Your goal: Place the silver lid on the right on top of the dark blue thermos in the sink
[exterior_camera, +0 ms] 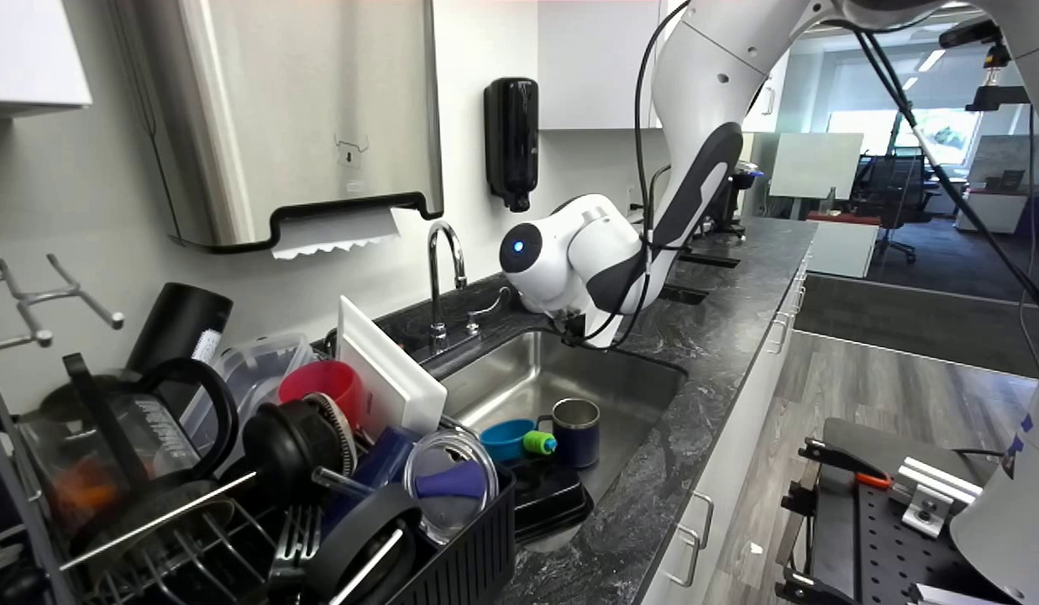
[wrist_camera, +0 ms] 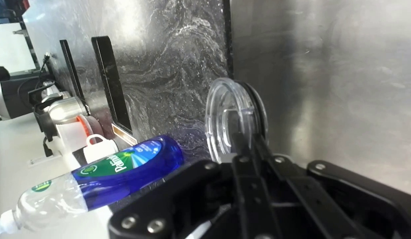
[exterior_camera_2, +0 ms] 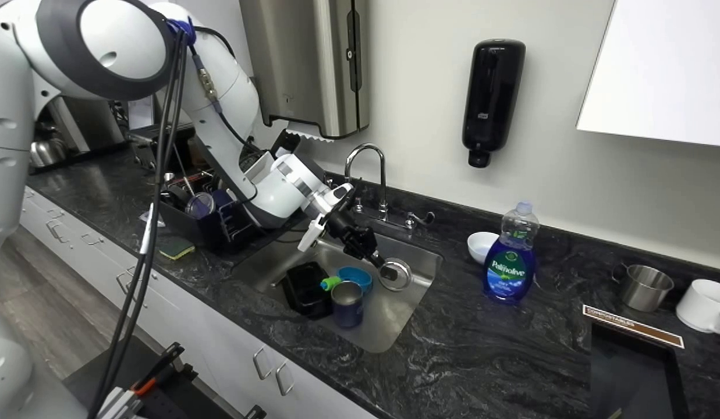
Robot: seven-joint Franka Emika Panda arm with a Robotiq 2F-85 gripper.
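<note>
The dark blue thermos [exterior_camera: 577, 440] stands upright in the sink [exterior_camera: 632, 382] with its open silvery mouth up; it also shows in an exterior view [exterior_camera_2: 347, 312]. The lid [exterior_camera_2: 403, 276] looks silvery round with a dark centre there; in the wrist view the lid [wrist_camera: 222, 96] is clear with a dark rim seal. My gripper [exterior_camera_2: 385, 266] is shut on the lid and holds it tilted on edge over the sink, apart from the thermos and to its right and back in that exterior view. The fingers [wrist_camera: 248, 141] pinch it in the wrist view.
A blue bowl [exterior_camera_2: 356, 277], a green-capped item [exterior_camera_2: 330, 283] and a black container [exterior_camera_2: 308, 297] crowd the thermos. The faucet [exterior_camera_2: 384, 180] rises behind the sink. A soap bottle [exterior_camera_2: 509, 265] and white bowl [exterior_camera_2: 481, 245] stand on the counter. A full dish rack [exterior_camera: 469, 538] adjoins the sink.
</note>
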